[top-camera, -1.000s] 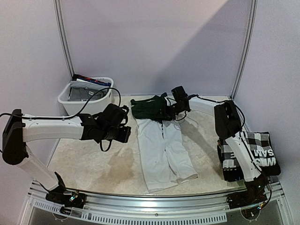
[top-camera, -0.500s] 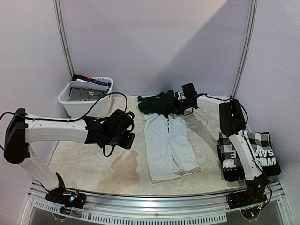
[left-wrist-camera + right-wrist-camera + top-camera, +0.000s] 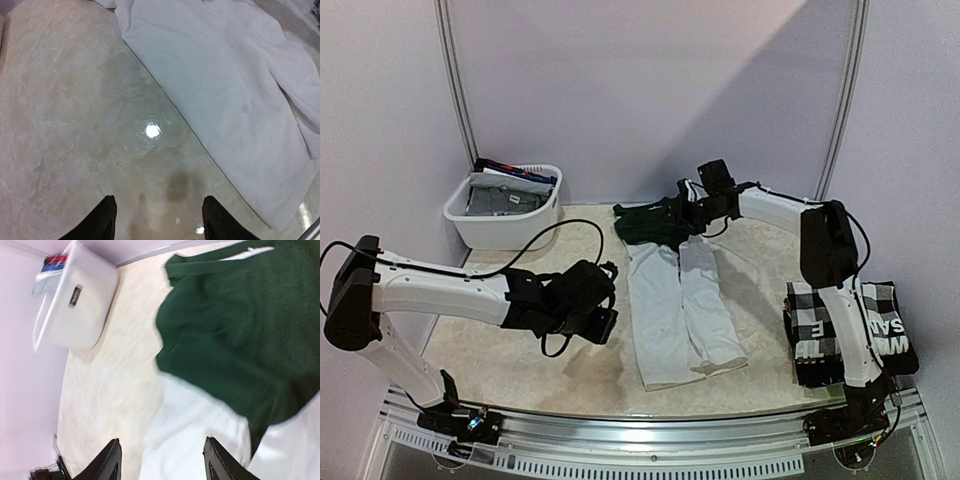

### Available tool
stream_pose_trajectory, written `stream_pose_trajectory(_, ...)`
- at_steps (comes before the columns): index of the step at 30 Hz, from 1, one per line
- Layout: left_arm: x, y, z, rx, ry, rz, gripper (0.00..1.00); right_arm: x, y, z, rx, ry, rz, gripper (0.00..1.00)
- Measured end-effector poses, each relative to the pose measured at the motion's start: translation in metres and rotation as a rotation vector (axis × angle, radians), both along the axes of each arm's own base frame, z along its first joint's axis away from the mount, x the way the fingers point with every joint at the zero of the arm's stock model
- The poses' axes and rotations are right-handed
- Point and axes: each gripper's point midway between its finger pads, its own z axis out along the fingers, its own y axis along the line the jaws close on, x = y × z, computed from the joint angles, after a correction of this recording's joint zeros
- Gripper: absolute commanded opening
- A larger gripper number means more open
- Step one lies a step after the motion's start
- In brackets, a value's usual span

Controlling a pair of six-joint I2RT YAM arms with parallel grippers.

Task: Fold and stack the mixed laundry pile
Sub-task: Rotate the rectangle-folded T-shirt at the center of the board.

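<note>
Garment [image 3: 675, 310] lay flat ctr-frame, prob. for folding; right gripper [image 3: 160, 452] hung over its upper dark end, jaws apart, empty; left gripper [image 3: 157, 212] also open, empty, but over bare table.

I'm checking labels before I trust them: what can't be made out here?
1. Lettering on black piece: top view, right arm covers part.
2. Contents of basket: top view too small, right wrist view blurred.
3. Whether right hand touches green cloth: wrist view blurred, top view too small.

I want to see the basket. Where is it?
In the top view, the basket sits far left at the back, left of the green cloth.
</note>
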Motion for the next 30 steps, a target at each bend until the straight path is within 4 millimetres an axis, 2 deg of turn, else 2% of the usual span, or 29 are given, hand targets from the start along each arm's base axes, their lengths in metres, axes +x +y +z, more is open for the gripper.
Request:
stream_pose_trajectory(2,-0.012,-0.005,-0.004,-0.010,0.018,-0.024,0.60,-0.023,-0.001,0.029,-0.029,-0.045,0.021,0.63)
stream_pose_trajectory(5,-0.030,-0.012,-0.013,-0.025,0.055,-0.066,0.60,-0.063,-0.012,0.070,-0.069,-0.112,0.020,0.70)
stream_pose_trajectory(6,-0.036,-0.014,-0.016,-0.029,0.068,-0.078,0.60,-0.076,-0.018,0.080,-0.083,-0.128,0.014,0.72)
stream_pose_trajectory(9,-0.053,-0.023,-0.022,-0.051,0.098,-0.115,0.62,-0.111,-0.039,0.092,-0.135,-0.153,-0.011,0.77)
stream_pose_trajectory(12,-0.066,-0.039,-0.023,-0.095,0.114,-0.137,0.63,-0.145,-0.060,0.083,-0.205,-0.148,-0.041,0.84)
stream_pose_trajectory(15,-0.075,-0.048,-0.029,-0.125,0.132,-0.138,0.66,-0.180,-0.081,0.059,-0.284,-0.121,-0.054,0.89)
stream_pose_trajectory(17,-0.079,-0.050,-0.036,-0.131,0.146,-0.129,0.68,-0.201,-0.095,0.045,-0.324,-0.094,-0.064,0.93)
stream_pose_trajectory(20,-0.083,-0.049,-0.048,-0.131,0.167,-0.106,0.73,-0.224,-0.115,0.035,-0.354,-0.074,-0.084,0.99)
stream_pose_trajectory(26,-0.097,-0.051,-0.058,-0.149,0.187,-0.078,0.76,-0.236,-0.134,0.041,-0.364,-0.098,-0.131,0.99)
stream_pose_trajectory(30,-0.101,-0.053,-0.059,-0.173,0.194,-0.051,0.76,-0.245,-0.144,0.033,-0.382,-0.087,-0.139,0.99)
